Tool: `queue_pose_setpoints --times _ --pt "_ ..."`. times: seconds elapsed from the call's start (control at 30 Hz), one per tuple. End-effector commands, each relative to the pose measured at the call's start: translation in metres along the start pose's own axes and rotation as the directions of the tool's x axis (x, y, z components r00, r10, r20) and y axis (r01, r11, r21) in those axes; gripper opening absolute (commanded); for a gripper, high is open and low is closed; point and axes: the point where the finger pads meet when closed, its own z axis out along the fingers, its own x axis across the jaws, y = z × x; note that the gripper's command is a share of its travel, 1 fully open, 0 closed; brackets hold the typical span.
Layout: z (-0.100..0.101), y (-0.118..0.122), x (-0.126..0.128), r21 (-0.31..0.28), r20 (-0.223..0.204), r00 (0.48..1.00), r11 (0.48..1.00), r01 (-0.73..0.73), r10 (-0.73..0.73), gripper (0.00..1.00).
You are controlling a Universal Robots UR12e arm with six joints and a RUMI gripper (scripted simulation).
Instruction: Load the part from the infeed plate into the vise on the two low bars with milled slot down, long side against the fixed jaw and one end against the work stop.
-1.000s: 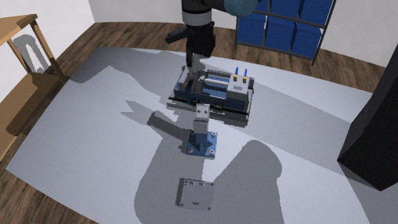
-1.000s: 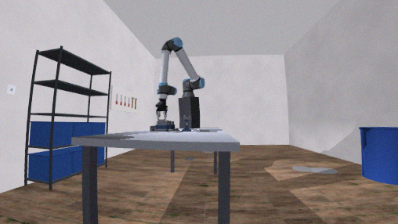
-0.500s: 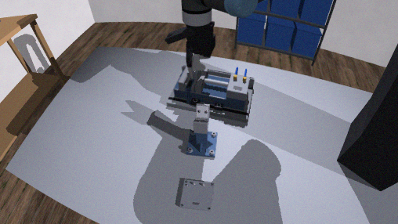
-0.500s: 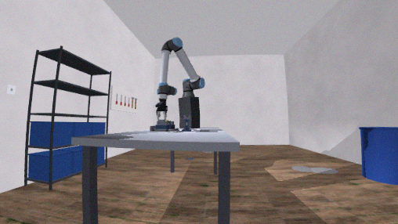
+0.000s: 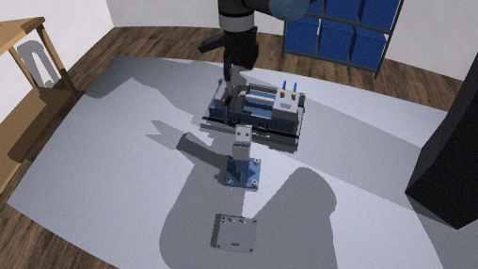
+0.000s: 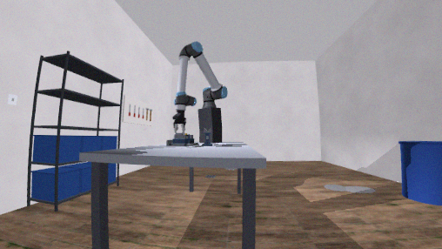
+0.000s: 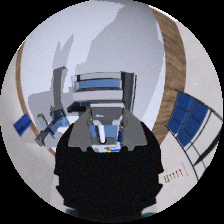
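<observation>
My gripper [image 5: 232, 88] [image 6: 179, 131] [image 7: 107, 108] points straight down into the left end of the blue vise [image 5: 263, 112] [image 6: 180, 140] [image 7: 97, 85], in the gap between its jaws. It is shut on the part [image 7: 101, 131], a pale grey block that shows between the fingers in the wrist view. In the top and exterior views the fingers and the vise hide the part. I cannot tell whether it rests on the low bars or touches the fixed jaw. The grey infeed plate [image 5: 233, 232] near the table's front is bare.
The V-block [image 5: 243, 162], a grey post on a blue base, stands just in front of the vise. The air cylinder end with yellow and blue fittings [image 5: 288, 92] is on the vise's right. A dark cabinet [image 5: 447, 155] stands at the right and blue shelving [image 5: 343, 28] behind.
</observation>
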Motion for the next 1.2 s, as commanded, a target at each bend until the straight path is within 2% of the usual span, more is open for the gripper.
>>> queue_pose_setpoints --times 0.0,1.03,1.07,1.17 --pt "-0.0006 -0.0007 0.0002 0.001 0.0 1.0 1.0 0.0 0.0 0.0" --pt "-0.0006 -0.0007 0.0002 0.001 0.0 1.0 1.0 0.0 0.0 0.0" --pt "-0.0006 -0.0007 0.0002 0.001 0.0 1.0 1.0 0.0 0.0 0.47" --pt "-0.0006 -0.0007 0.0002 0.001 0.0 1.0 1.0 0.0 0.0 0.47"
